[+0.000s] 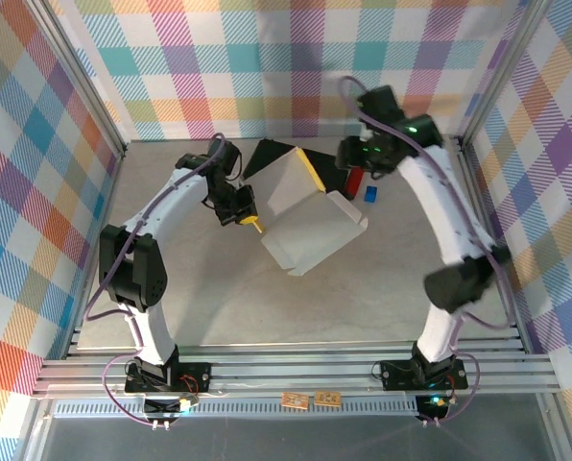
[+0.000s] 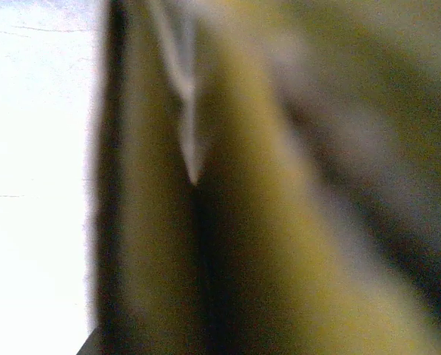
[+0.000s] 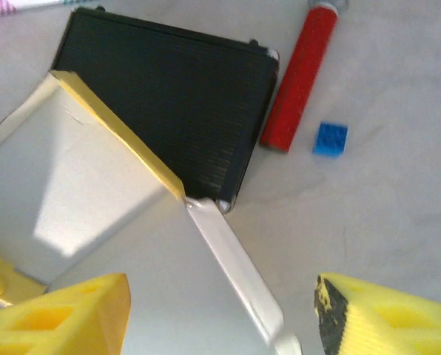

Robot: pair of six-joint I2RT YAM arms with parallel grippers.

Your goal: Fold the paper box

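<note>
Left claw (image 1: 254, 222) sat clenched at the paper box (image 1: 310, 216) at centre frame; we saw the right claw (image 3: 222, 296) released above it, near the black case (image 3: 169, 103).

The left arm (image 1: 147, 230) rose from its base, folded at the elbow and reached forward and inward, its wrist turned toward the centre. The left gripper (image 1: 251, 222) had its jaws pressed together on the left edge of the paper box (image 1: 310, 226). The right arm (image 1: 449, 211) stood taller, arching forward and curling back inward at the far end. The right gripper (image 3: 220, 318) pointed downward, and its yellow fingers (image 3: 65, 314) stood wide apart, clasping nothing.
</note>
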